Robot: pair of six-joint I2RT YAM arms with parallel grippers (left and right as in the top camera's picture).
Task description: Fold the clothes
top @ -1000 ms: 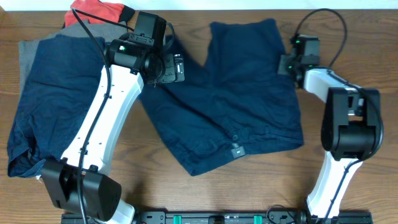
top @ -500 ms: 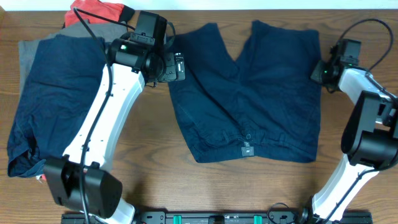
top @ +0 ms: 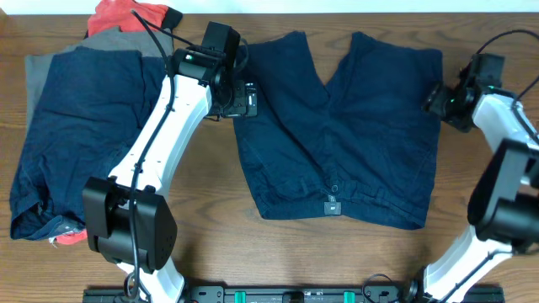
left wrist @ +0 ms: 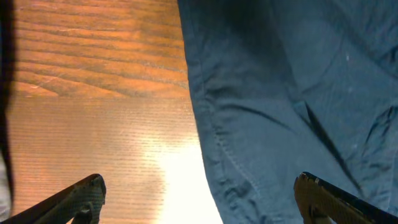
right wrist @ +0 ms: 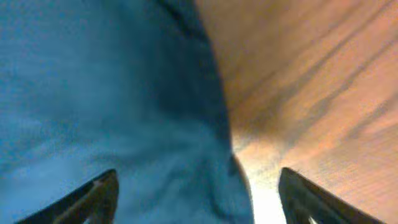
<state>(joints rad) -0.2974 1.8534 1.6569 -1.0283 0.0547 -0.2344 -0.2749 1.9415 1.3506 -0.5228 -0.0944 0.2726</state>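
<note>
1. We see the dark navy-blue shorts (top: 337,143) spread flat on the wood-grain worktop (top: 210,210), from its centre toward the right edge. The legs point to the far edge, and the waistband with its pale button (top: 330,204) lies toward the near edge.
2. The cloth is matte and softly creased, and the left wrist view shows a puckered, stitched seam along its side.
3. By the left edge lies a rumpled navy piece (top: 76,135) over a grey piece (top: 38,71). A red-orange piece (top: 126,15) is bunched at the far-left corner.
4. The left arm slants up from the near edge. Its left end effector (top: 242,99) sits at the outer side of the shorts leg nearer the pile, its dark fingers (left wrist: 84,194) spread wide and clasping nothing.
5. The right arm bends along the right edge. Its right end effector (top: 438,98) sits at the outer side of the other leg, with its fingers (right wrist: 99,194) still opening over the hem and empty.
</note>
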